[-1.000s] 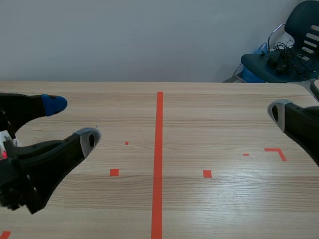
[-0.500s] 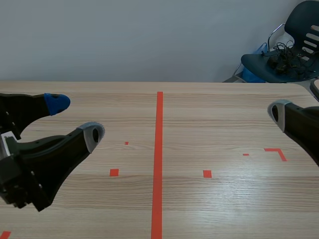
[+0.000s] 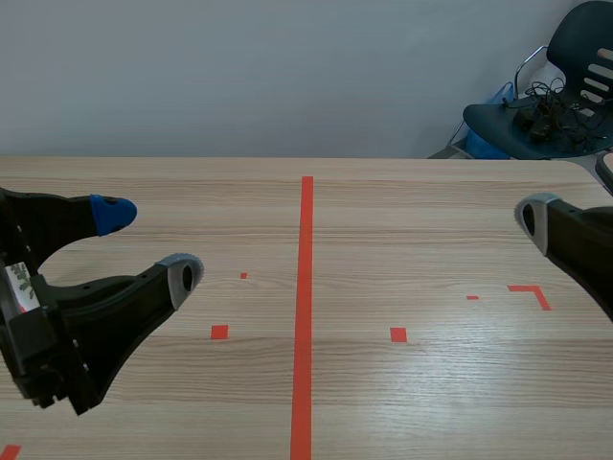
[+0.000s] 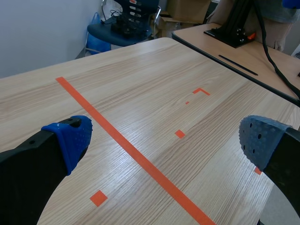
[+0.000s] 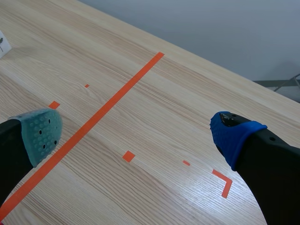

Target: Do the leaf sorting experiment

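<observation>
No leaves show on the wooden table (image 3: 402, 230). My left gripper (image 3: 147, 243) hovers over the table's left side, open, with nothing between its blue and grey pads. From the left wrist view the left gripper (image 4: 164, 140) frames the red centre line, fingers wide apart. Only one finger (image 3: 533, 215) of my right gripper shows at the scene's right edge. In its own view the right gripper (image 5: 138, 133) is open above bare wood. A small white card (image 5: 2, 44) with a dark print lies beyond its left finger. A white slip with green print (image 3: 20, 286) shows at the left arm; I cannot tell whether it lies on the table.
A dark blue chair (image 3: 551, 115) with cables on its seat stands past the table's far right corner. A second table (image 4: 243, 47) carrying a black stand lies beyond the right edge. The table's rounded far right corner (image 3: 584, 165) is close to the right arm.
My left gripper has shifted a little to the right and lower, still open. The right arm has not moved.
</observation>
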Robot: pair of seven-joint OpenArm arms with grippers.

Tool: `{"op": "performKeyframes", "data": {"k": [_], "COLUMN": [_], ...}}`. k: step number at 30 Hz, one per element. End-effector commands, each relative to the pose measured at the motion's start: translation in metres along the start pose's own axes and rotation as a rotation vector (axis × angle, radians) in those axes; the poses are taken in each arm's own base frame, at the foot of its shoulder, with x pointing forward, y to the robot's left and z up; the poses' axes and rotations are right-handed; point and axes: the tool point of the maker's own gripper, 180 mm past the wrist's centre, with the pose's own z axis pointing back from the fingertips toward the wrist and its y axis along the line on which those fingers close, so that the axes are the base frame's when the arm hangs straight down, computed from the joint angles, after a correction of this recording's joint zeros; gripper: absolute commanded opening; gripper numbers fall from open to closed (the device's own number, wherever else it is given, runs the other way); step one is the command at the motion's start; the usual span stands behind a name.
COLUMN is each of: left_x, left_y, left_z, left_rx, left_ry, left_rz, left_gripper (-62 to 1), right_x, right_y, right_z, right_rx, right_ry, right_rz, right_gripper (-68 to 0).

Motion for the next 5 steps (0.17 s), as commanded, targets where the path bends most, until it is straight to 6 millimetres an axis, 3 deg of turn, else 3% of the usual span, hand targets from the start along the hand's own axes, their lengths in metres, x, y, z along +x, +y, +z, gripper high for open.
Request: {"op": "performKeyframes", "data": {"k": [1, 5], "left_x": [0.0104, 0.0104], "left_y": [-0.0042, -0.0092], "left_z": [-0.0014, -0.0012], "left_rx": [-0.025, -0.052], "left_ry": [-0.034, -0.034], "left_rz": [-0.001, 0.005], "left_gripper": [1.4, 1.4], "right_x": [0.0097, 0.0097], "right_y": [0.0031, 0.0031], "right_z": [-0.0004, -0.0004], "right_rx": [0.008, 0.008], "right_ry": [-0.031, -0.031], "right_rz": [0.005, 0.006], "right_gripper": [0.4, 0.4]}}
